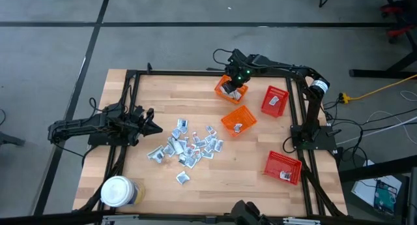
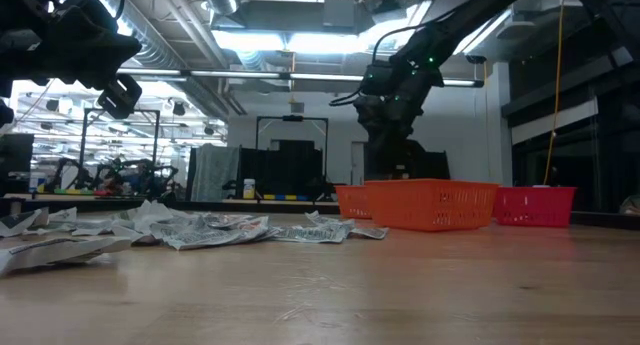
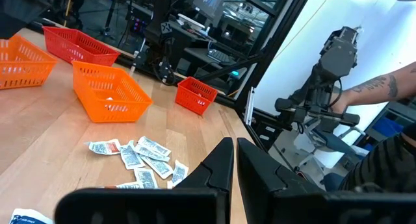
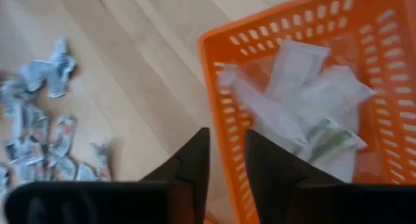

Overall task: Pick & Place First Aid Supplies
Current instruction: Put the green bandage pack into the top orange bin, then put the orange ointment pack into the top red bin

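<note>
The first aid supplies (image 1: 187, 145) are small silvery-white sachets lying loose in a heap on the wooden table's middle, also seen in the right wrist view (image 4: 39, 133). Several more sachets (image 4: 305, 100) lie inside the far orange mesh basket (image 4: 273, 29), which stands at the table's far side (image 1: 220, 89). My right gripper (image 4: 227, 152) hangs over that basket's rim, pointing steeply down, open with nothing between its fingers. My left gripper (image 3: 235, 152) waits shut at the table's left edge (image 1: 155, 127), level and clear of the heap.
A second orange basket (image 1: 238, 119) holding a sachet stands just nearer than the first. A red basket (image 1: 274, 101) is at the far right and another (image 1: 284, 166) at the near right. A white-lidded jar (image 1: 117, 191) stands at the near left. A person's arm (image 3: 383, 87) shows beyond the table.
</note>
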Robot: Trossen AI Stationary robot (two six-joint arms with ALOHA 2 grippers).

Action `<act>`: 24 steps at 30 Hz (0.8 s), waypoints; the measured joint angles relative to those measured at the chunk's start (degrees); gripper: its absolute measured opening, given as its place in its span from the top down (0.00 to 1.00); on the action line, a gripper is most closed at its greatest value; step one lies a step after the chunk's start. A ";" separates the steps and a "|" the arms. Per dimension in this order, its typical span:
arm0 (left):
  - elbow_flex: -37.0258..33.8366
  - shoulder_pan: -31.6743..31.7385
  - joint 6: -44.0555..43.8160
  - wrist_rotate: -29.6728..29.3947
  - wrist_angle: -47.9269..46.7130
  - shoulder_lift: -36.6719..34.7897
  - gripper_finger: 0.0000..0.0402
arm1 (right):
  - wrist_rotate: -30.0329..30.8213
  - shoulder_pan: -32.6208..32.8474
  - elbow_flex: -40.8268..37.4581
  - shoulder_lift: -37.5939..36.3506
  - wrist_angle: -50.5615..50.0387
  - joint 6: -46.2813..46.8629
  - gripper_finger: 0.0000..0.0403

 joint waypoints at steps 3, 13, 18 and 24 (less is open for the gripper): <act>0.00 0.01 0.00 0.02 -0.02 0.00 0.96 | -2.82 -0.01 0.64 -0.05 0.55 -2.78 0.68; -0.01 -0.01 0.00 0.01 0.00 0.00 0.96 | -4.27 6.77 8.55 -2.43 1.92 -10.21 0.65; -0.01 0.00 0.00 -0.01 0.00 0.00 0.96 | -4.07 12.15 11.95 -2.43 2.74 -12.99 0.65; -0.02 -0.02 0.00 0.00 -0.02 0.00 0.96 | -4.26 18.17 12.09 -2.43 3.39 -14.96 0.65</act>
